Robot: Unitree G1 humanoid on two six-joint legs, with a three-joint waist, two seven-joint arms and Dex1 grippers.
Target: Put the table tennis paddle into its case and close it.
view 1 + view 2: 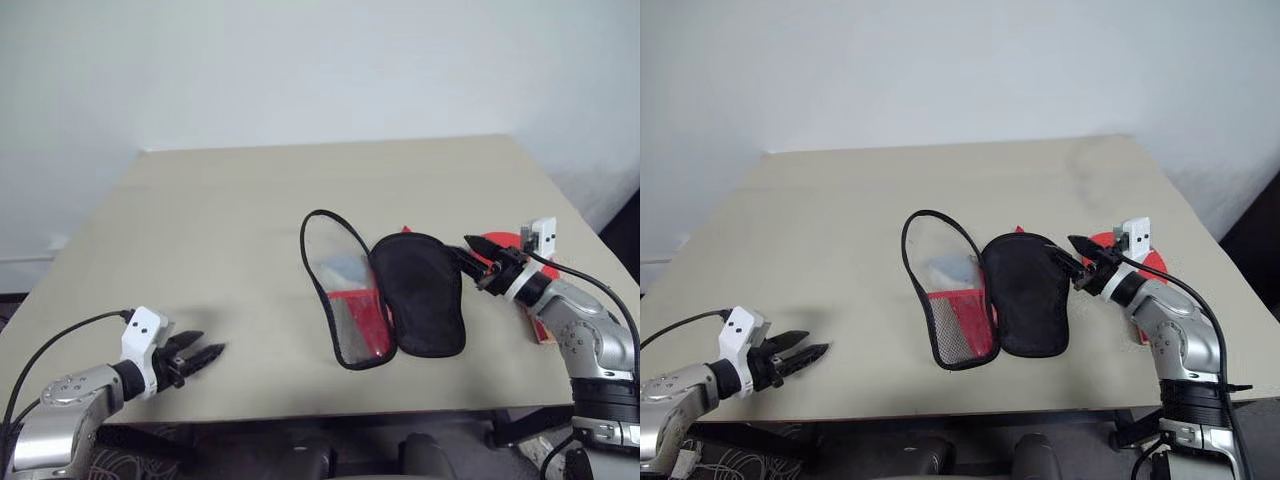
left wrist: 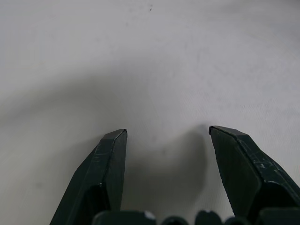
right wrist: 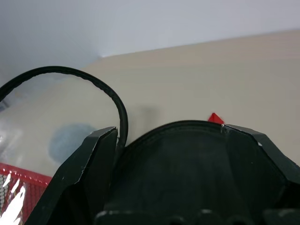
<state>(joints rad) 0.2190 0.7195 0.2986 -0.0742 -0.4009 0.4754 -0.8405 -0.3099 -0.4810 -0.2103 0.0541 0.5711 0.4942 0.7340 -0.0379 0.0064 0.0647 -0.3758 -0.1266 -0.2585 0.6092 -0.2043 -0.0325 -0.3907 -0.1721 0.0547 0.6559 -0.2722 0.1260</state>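
My left claw (image 1: 200,356) hangs nearest, over the front edge of the beige table (image 1: 230,210), fingers spread, nothing between them. Further in, mid-table, the case (image 1: 390,295) lies unzipped and flat: a clear, red-netted half beside a black-lined half. My right claw (image 1: 478,252) reaches level at the black half's edge, fingers spread, gripping nothing I can make out. Behind it a slice of the table tennis paddle (image 1: 503,240) shows red, outside the case. No lettering is readable anywhere.
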